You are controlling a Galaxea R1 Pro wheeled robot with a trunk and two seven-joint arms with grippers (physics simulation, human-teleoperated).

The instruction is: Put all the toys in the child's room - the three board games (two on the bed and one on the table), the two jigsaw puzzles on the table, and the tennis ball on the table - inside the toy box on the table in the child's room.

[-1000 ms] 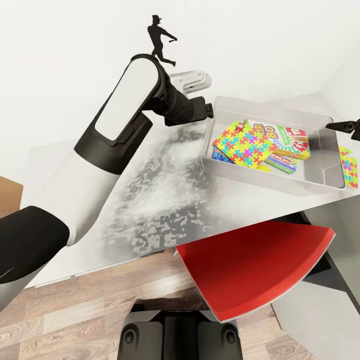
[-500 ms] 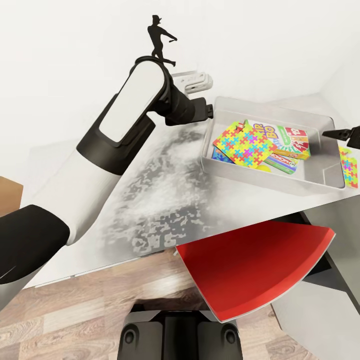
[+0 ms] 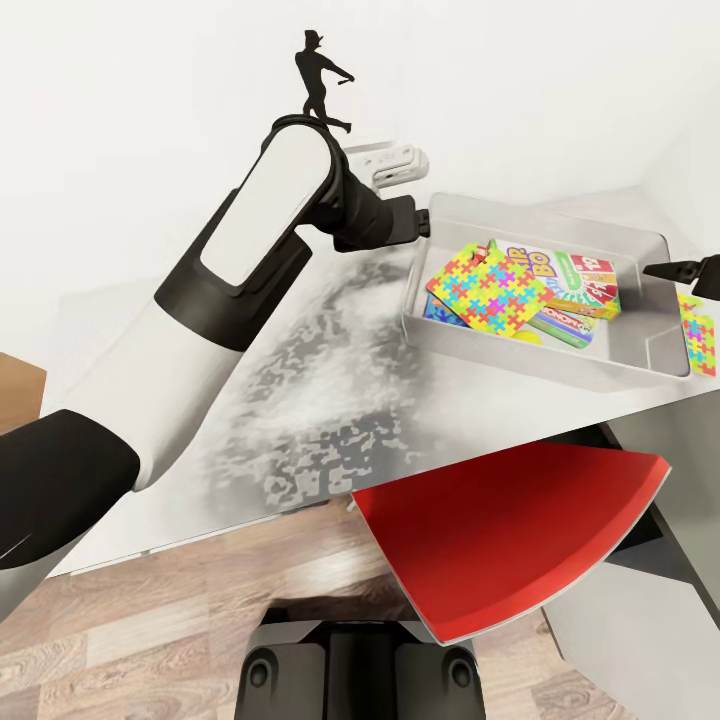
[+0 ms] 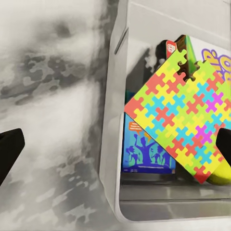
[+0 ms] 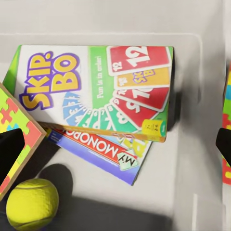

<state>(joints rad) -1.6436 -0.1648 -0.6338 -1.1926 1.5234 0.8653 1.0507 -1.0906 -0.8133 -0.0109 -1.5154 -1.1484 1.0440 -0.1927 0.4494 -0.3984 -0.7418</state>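
The toy box (image 3: 520, 352) stands on the table (image 3: 300, 400). In it lie a jigsaw puzzle (image 3: 485, 290), a Skip-Bo board game (image 3: 565, 272), a Monopoly box (image 3: 566, 328) and a blue game box (image 3: 434, 310). The left wrist view has the puzzle (image 4: 185, 115) leaning over the blue box (image 4: 147, 151), with the tennis ball (image 4: 222, 176) beside them. The right wrist view looks down on Skip-Bo (image 5: 96, 91), Monopoly (image 5: 106, 154) and the ball (image 5: 31, 204). A second puzzle (image 3: 698, 335) lies on the table outside the box's right wall. My left gripper (image 3: 408, 216) hovers open at the left rim. My right gripper (image 3: 682, 268) is open over the right rim.
A red chair seat (image 3: 500, 530) juts out below the table's front edge. Wood-plank floor (image 3: 130, 640) and my base (image 3: 360, 670) lie beneath. A black baseball-player silhouette (image 3: 322, 80) hangs on the white wall behind the table.
My right gripper has dropped slightly and edged in toward the toy box's right rim. The left arm has shifted a little toward the box. The toys have not moved.
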